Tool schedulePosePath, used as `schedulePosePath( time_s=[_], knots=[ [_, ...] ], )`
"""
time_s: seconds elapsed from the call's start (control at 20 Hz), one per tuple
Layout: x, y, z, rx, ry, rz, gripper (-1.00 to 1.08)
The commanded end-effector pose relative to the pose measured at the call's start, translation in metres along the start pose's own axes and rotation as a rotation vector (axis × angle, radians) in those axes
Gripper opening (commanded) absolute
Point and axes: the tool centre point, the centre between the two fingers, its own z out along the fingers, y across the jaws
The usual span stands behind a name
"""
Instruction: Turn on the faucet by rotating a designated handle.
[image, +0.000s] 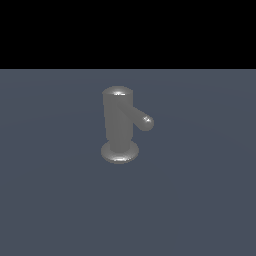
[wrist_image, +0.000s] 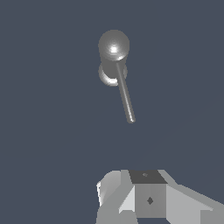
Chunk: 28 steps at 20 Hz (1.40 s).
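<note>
The faucet (image: 118, 122) is a grey metallic upright cylinder with a rounded top on a round flared base, standing on the flat floor. Its handle (image: 141, 118), a slim rod with a rounded tip, sticks out from near the top toward the exterior view's right. The wrist view looks down on the faucet (wrist_image: 113, 46) with the handle (wrist_image: 125, 98) pointing toward the bottom of the frame. Only part of my white and grey gripper (wrist_image: 146, 186) shows at that frame's edge, well apart from the handle tip and touching nothing. How its jaws stand is unclear. The exterior view does not show the gripper.
A plain dark blue-grey floor (image: 200, 200) stretches around the faucet on every side. A black band fills the background above it in the exterior view. No other objects are in view.
</note>
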Motion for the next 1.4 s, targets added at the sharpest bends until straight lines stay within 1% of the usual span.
schedulePosePath(
  time_s=[0.0,0.3,0.6,0.85,1.35],
  knots=[
    [0.000,0.000,0.000,0.000,0.000,0.000,-1.00],
    [0.001,0.000,0.008,0.000,0.000,-0.007,-1.00],
    [0.002,-0.001,0.034,0.001,-0.001,-0.029,-1.00],
    [0.004,-0.003,0.069,0.003,-0.001,-0.060,-1.00],
    [0.010,-0.007,0.157,0.006,-0.003,-0.136,-1.00]
  ],
)
